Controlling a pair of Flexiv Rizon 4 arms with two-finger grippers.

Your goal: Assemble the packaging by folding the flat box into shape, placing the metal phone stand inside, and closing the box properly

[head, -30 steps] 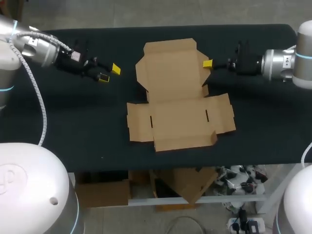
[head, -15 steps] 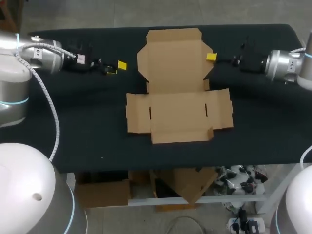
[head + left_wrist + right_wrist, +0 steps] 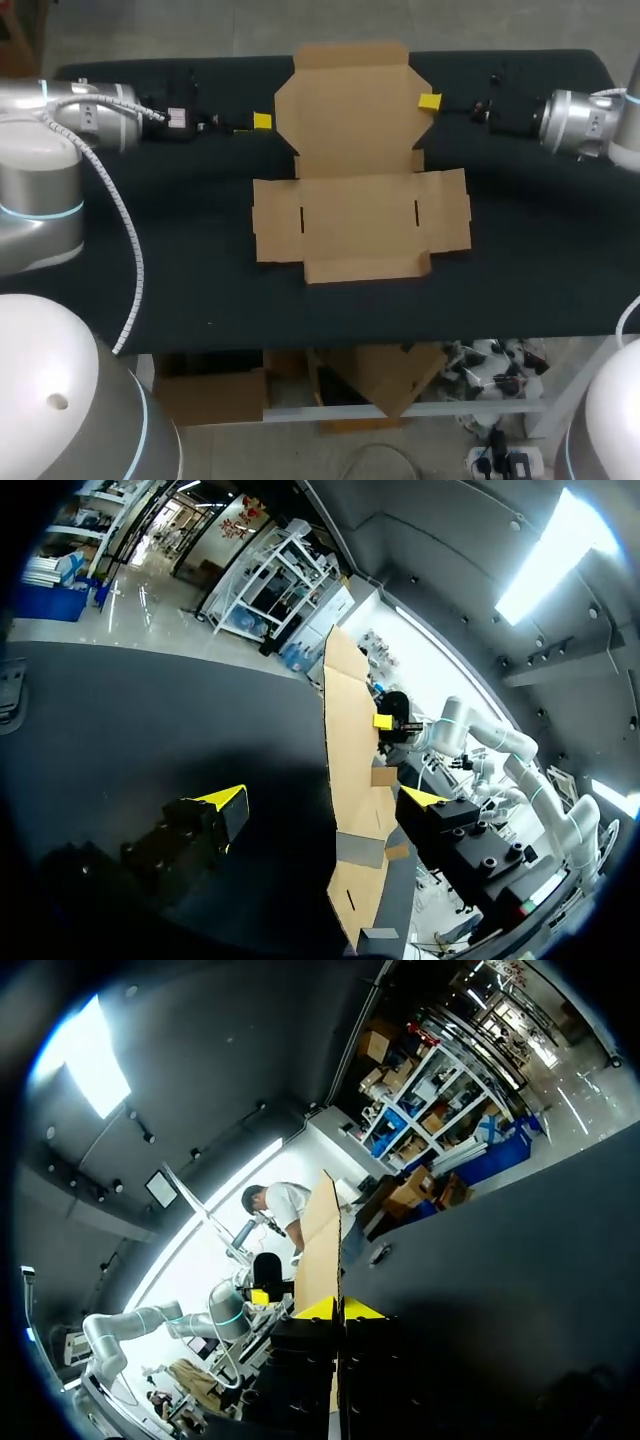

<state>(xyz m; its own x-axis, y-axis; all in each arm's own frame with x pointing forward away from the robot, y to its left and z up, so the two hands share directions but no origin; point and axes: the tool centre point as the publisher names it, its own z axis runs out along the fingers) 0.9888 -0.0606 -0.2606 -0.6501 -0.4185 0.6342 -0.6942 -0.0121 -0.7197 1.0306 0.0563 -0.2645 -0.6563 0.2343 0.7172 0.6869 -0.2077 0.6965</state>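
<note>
- The flat cardboard box (image 3: 360,190) lies unfolded in the middle of the table (image 3: 150,250), with its far panel between my two grippers.
- My right gripper (image 3: 429,101) pinches that panel's right edge, its fingers closed onto the card.
- My left gripper (image 3: 258,123) sits just beside the panel's left edge, fingers spread wide and holding nothing.

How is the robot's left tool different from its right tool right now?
The left tool has its yellow-tipped fingers spread wide open, while the right tool is pinched shut on the edge of the flat brown cardboard box. The left tool holds nothing; the right tool grips the box's far flap. Both have yellow tips and sit at opposite sides of that flap.
</note>
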